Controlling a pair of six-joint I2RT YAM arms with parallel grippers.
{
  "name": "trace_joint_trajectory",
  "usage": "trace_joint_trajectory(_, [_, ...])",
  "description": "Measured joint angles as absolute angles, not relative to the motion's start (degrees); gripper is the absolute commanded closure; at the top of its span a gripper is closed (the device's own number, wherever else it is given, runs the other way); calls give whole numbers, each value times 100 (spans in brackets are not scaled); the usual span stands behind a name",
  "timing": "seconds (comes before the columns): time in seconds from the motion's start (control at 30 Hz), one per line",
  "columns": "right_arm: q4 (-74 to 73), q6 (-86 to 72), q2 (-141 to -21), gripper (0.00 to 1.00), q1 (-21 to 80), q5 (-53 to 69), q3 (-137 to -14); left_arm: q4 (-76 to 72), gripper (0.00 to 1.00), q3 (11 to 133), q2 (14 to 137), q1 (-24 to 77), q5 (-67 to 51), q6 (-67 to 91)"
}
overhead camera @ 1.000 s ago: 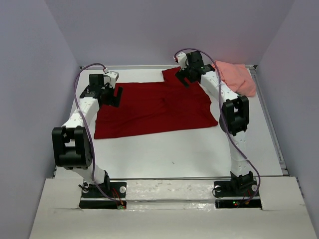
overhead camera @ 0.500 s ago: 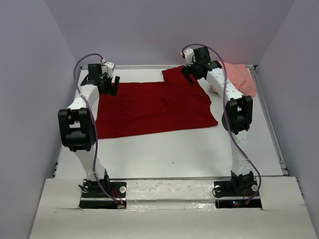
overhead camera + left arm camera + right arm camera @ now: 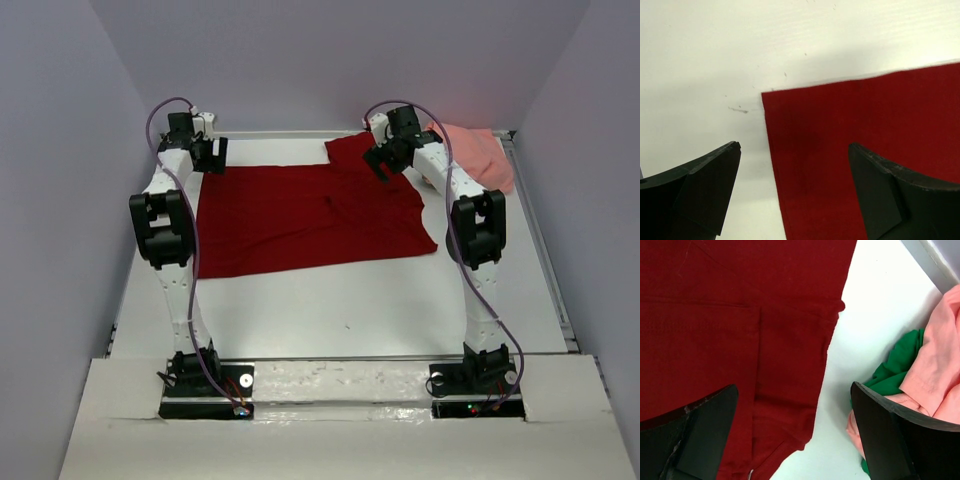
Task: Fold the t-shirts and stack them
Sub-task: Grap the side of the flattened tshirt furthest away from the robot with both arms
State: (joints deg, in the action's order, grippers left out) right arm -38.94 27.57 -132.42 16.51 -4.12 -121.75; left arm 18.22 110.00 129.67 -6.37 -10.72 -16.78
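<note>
A dark red t-shirt (image 3: 310, 215) lies spread flat on the white table. My left gripper (image 3: 212, 160) is open above its far left corner, which shows in the left wrist view (image 3: 840, 150) between the black fingers (image 3: 700, 190). My right gripper (image 3: 383, 160) is open above the shirt's far right part, the sleeve edge (image 3: 790, 365) below it. A salmon pink t-shirt (image 3: 475, 155) lies bunched at the far right; it also shows in the right wrist view (image 3: 935, 370) with a bit of green fabric (image 3: 892, 370) under it.
A metal rail (image 3: 535, 230) runs along the table's right edge. Grey walls close the back and sides. Bare white table (image 3: 350, 310) lies between the red shirt and the arm bases.
My left gripper has moved farther back and left, to the red shirt's far left corner. My right gripper has shifted slightly over the shirt's far right part. The shirts have not moved.
</note>
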Motion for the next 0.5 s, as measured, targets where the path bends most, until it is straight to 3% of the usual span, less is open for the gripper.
trace_joint_trajectory(0.5, [-3885, 2755, -12772, 0, 1651, -248, -11671, 2399, 1, 12582, 13906, -838, -1669, -1444])
